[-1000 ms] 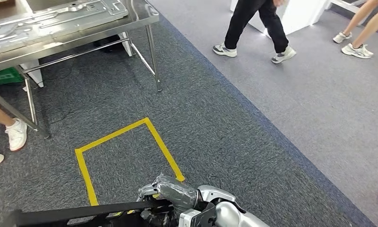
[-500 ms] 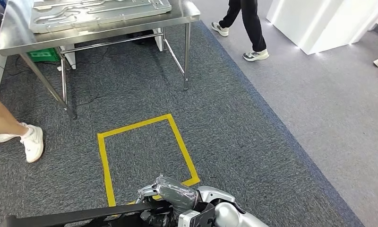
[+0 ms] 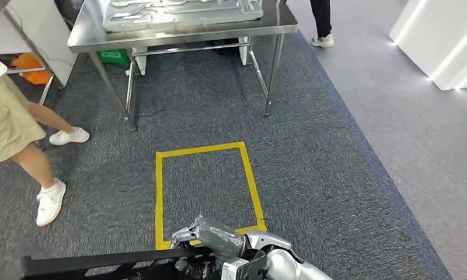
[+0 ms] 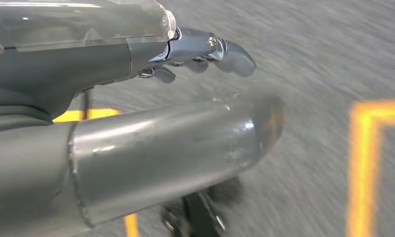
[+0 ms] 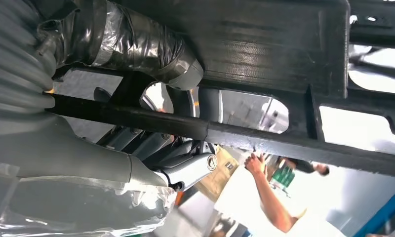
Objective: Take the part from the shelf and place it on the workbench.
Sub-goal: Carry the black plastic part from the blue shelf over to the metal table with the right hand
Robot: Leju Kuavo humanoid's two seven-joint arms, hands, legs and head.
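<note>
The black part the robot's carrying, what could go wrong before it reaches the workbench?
The right hand grips the long black part near one end, so it could sag or twist loose. A person stands beside the path. The workbench already holds a metal panel, leaving little bare surface.

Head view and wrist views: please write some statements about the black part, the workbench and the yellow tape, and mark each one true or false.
1. The right robot hand grips the black part. True.
2. The black part already lies on the workbench. False: it is carried low, above the carpet.
3. A yellow tape rectangle marks the carpet before the workbench. True.
4. The workbench top is bare. False: a metal panel lies on it.
5. A person stands left of the tape. True.
</note>
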